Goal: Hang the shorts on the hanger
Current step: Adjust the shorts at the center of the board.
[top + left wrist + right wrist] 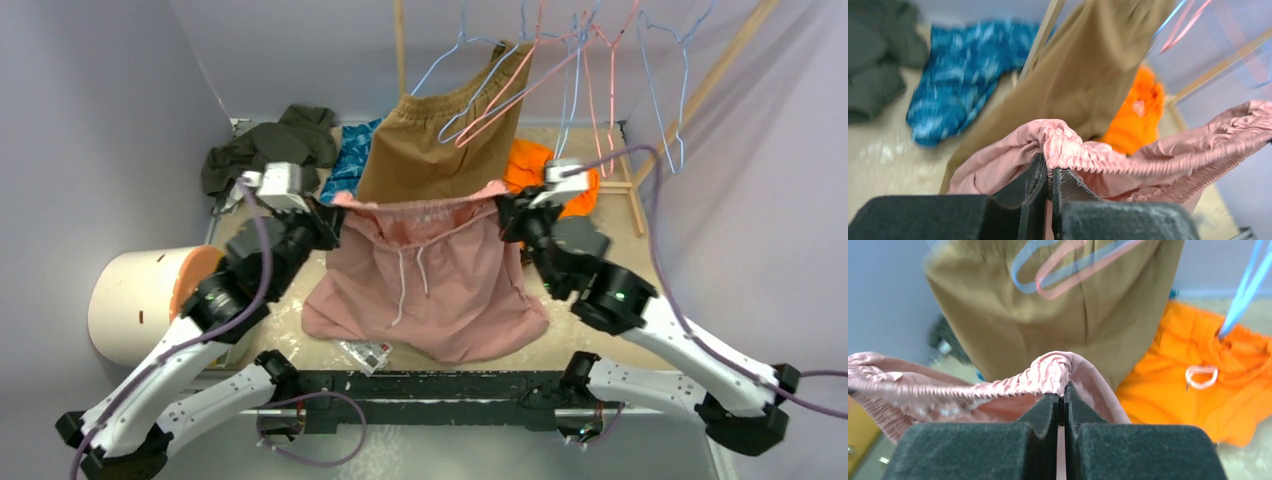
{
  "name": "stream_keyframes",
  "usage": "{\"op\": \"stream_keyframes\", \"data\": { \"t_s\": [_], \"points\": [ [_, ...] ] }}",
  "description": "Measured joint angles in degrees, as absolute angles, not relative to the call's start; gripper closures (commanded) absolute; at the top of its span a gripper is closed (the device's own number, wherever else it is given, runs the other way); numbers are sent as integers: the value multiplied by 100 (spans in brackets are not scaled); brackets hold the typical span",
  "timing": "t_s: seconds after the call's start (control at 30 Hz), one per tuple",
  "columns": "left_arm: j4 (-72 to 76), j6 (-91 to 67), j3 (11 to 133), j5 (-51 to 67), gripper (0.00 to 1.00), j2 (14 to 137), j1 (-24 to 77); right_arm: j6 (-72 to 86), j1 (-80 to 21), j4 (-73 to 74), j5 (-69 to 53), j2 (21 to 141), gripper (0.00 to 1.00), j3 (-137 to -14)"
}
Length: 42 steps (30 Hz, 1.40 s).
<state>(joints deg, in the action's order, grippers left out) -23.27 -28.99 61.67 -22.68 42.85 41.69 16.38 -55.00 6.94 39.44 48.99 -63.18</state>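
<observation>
The pink shorts (425,280) hang stretched between the two arms, with the waistband on top and the legs falling down to the table (285,318) near its front edge. The left gripper (1050,172) is closed tightly on the left end of the waistband, and the right gripper (1063,390) pinches the right end in the same way. Behind them, larger brown shorts (440,140) hang at the wooden rack (400,40). The light-blue hanger (437,68) hangs there too, against the brown shorts and apart from the pink shorts. An orange garment (530,165) lies on the table behind the right gripper
</observation>
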Motion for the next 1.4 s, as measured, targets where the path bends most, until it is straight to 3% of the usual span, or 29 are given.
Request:
{"op": "stream_keyframes", "data": {
  "t_s": [0.23, 0.77, 0.83, 0.93, 1.03, 1.13, 1.4],
  "points": [
    [-2469, -3395, 4569, -2314, 100, 4661, 4165, 2257, -5474, 851, 3726, 5839, 100, -4923],
    [-1667, -4403, 3310, -2150, 100, 5424, 4165, 4073, -5470, 1037, 3280, 5682, 100, -3726],
    [-1647, -4475, 3210, -2145, 99, 5544, 4165, 4145, -5470, 1037, 3190, 5741, 95, -3673],
    [-1610, -4558, 3188, -2171, 89, 5688, 4165, 4178, -5470, 974, 3122, 5841, 67, -3673],
    [-1599, -4600, 3188, -2235, 71, 5706, 4165, 4132, -5470, 967, 3037, 5929, 51, -3677],
    [-1640, -4615, 3190, -2305, 56, 5704, 4165, 4047, -5470, 989, 2928, 5916, 44, -3706],
    [-2355, -4654, 3352, -2362, 31, 5354, 4165, 3391, -5470, 1225, 2554, 5513, 39, -4150]
  ]
}}
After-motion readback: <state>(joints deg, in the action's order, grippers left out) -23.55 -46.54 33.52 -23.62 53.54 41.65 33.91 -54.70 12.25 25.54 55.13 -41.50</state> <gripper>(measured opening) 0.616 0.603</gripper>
